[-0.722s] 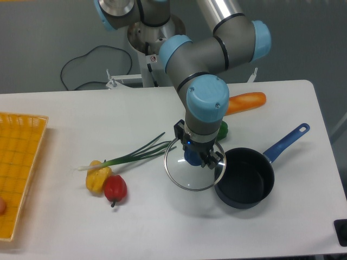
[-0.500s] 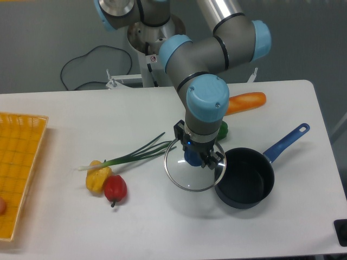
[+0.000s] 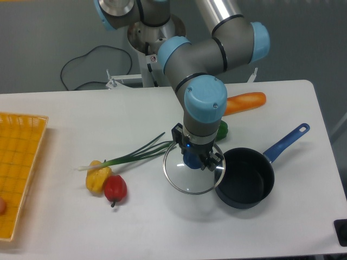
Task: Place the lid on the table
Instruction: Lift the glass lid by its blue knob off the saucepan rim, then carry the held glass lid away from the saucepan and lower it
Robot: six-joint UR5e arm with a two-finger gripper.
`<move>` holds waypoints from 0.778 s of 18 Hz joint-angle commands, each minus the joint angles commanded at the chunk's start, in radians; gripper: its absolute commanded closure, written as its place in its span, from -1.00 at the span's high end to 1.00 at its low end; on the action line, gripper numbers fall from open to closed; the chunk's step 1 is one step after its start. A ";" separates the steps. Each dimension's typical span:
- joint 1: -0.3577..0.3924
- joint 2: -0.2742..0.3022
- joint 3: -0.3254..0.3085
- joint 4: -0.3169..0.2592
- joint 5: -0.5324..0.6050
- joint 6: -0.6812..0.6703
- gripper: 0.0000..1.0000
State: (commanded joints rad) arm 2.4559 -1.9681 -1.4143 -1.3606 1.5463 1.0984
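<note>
The lid [image 3: 187, 179] is a round clear glass disc with a thin metal rim and a blue centre knob. My gripper [image 3: 195, 160] points straight down and is shut on the knob, holding the lid level just left of the saucepan [image 3: 245, 177]. The lid's right edge overlaps the saucepan's rim. The lid is held well clear of the white table [image 3: 152, 227] beneath it. The saucepan is dark, open and empty, with a blue handle pointing to the back right.
A green onion [image 3: 133, 153], a yellow pepper [image 3: 97, 177] and a red pepper [image 3: 115, 188] lie left of the lid. A carrot [image 3: 246, 101] and a green vegetable [image 3: 223, 129] lie behind my gripper. A yellow mesh basket [image 3: 16, 168] is at the left edge.
My gripper and the lid have shifted slightly to the left, away from the saucepan.
</note>
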 joint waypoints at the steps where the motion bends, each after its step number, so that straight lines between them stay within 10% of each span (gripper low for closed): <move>1: 0.000 -0.002 0.000 0.003 0.000 -0.008 0.04; 14: -0.070 -0.072 -0.002 0.118 -0.006 -0.238 0.04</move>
State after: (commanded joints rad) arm 2.3854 -2.0401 -1.4159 -1.2425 1.5401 0.8608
